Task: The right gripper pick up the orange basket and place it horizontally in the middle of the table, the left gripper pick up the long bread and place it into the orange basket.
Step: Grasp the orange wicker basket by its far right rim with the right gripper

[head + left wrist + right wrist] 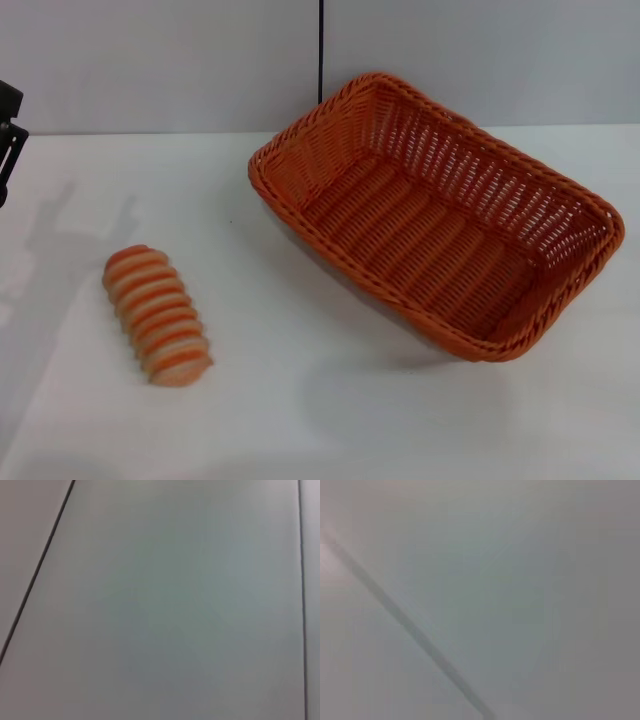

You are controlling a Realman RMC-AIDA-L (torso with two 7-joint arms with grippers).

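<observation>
You face a white matte table (pixel 330 420) set against a grey panelled wall (pixel 160 60); a dark vertical seam (pixel 321 50) divides the wall panels.

Head view looks down on the table (pixel 330 420); wrist views face grey panels

The left wrist view shows only flat, pale grey panels (pixel 180 610), plain and unmarked. A thin dark seam (pixel 37 572) runs slantwise across one side of the picture, dividing the large middle panel from a slightly lighter strip (pixel 22 525) beyond it. A second thin dark seam (pixel 302 595) runs almost straight along the opposite edge. No object lies on these surfaces.
</observation>
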